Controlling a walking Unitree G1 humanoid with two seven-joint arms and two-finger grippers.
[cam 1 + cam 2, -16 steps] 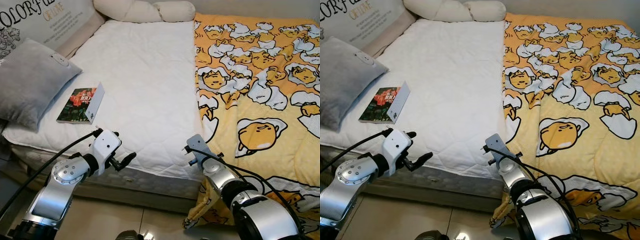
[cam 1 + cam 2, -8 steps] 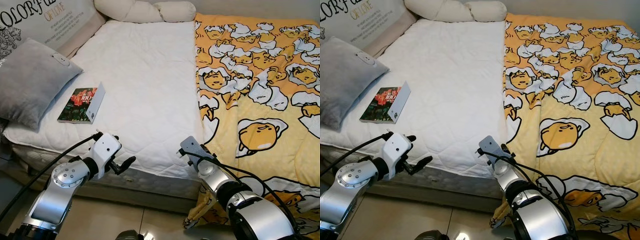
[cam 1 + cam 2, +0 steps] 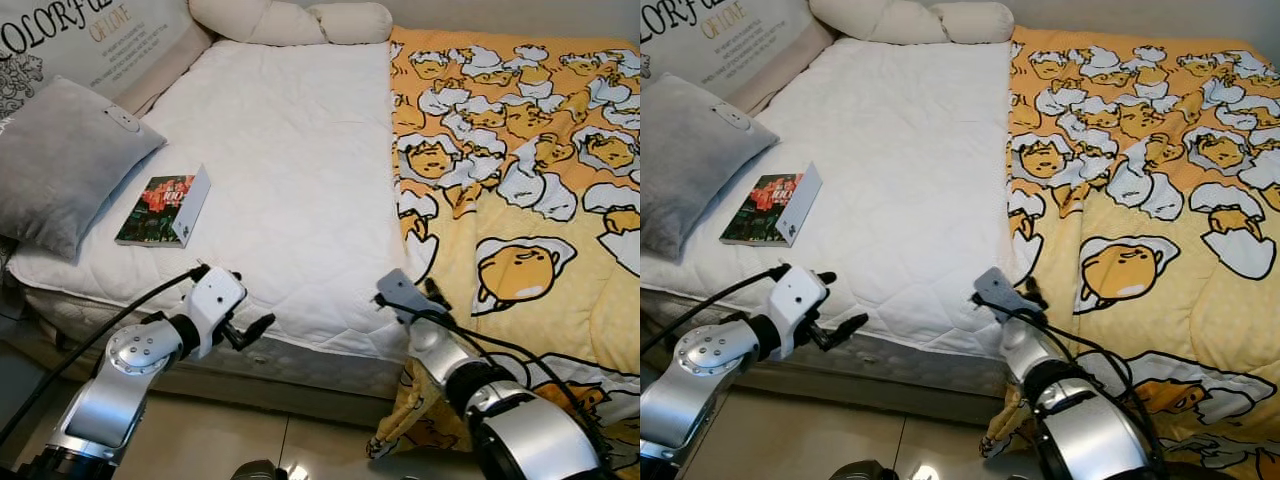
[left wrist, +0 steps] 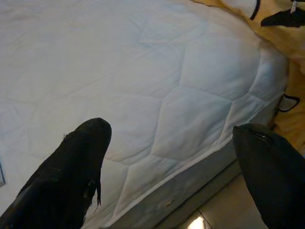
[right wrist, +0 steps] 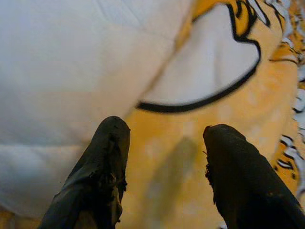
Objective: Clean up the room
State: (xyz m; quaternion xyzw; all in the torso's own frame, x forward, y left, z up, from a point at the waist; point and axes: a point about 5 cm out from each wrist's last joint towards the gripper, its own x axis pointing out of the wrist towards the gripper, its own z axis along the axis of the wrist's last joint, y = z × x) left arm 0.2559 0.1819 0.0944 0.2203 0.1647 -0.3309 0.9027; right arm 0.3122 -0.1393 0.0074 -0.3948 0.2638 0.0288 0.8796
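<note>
Right gripper (image 5: 164,162) jaws spread over yellow blanket (image 3: 520,200) edge (nothing held)

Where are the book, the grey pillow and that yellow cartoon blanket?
book (image 3: 163,209), left eye view, on its cover.
grey pillow (image 3: 62,160), left eye view, its middle.
yellow blanket (image 3: 520,200), left eye view, its middle.

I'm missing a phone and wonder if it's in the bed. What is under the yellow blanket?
The yellow blanket covers the bed's right half; beside it lies bare white mattress. What lies beneath the blanket is hidden. No lump stands out.
</note>
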